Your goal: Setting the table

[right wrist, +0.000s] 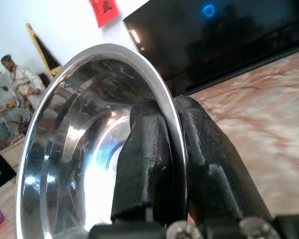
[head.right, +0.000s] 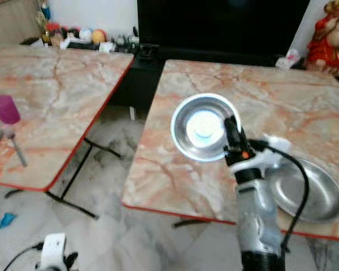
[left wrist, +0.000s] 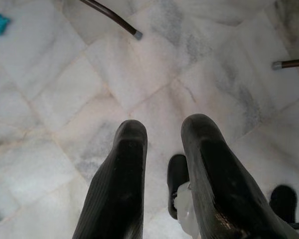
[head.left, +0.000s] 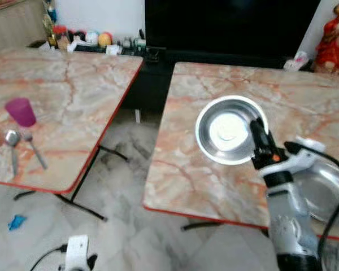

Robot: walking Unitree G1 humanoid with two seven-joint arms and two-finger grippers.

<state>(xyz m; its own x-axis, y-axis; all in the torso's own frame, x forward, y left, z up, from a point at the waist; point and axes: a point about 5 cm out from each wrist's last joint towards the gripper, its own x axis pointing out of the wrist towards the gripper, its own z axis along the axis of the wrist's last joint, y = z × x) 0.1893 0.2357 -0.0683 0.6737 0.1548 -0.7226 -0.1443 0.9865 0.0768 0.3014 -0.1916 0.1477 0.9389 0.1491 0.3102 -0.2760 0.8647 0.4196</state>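
Observation:
My right gripper (head.left: 258, 125) is shut on the rim of a steel bowl (head.left: 226, 131), holding it over the right marble table (head.left: 305, 107); in the right wrist view the rim (right wrist: 159, 94) sits pinched between the two black fingers (right wrist: 144, 154). A steel plate (head.left: 325, 192) lies on the same table near its right front edge. On the left table (head.left: 73, 101) stand a purple cup (head.left: 21, 112), a spoon (head.left: 12, 141) and a fork (head.left: 34, 148). My left gripper (left wrist: 162, 144) hangs open above the floor.
A gap of marble floor (head.left: 130, 164) with black table legs separates the two tables. A dark TV screen (head.left: 231, 25) and a shelf of small items (head.left: 96, 39) line the back wall. A red figurine (head.left: 333, 42) stands at far right. Blue scrap (head.left: 16, 222) lies on the floor.

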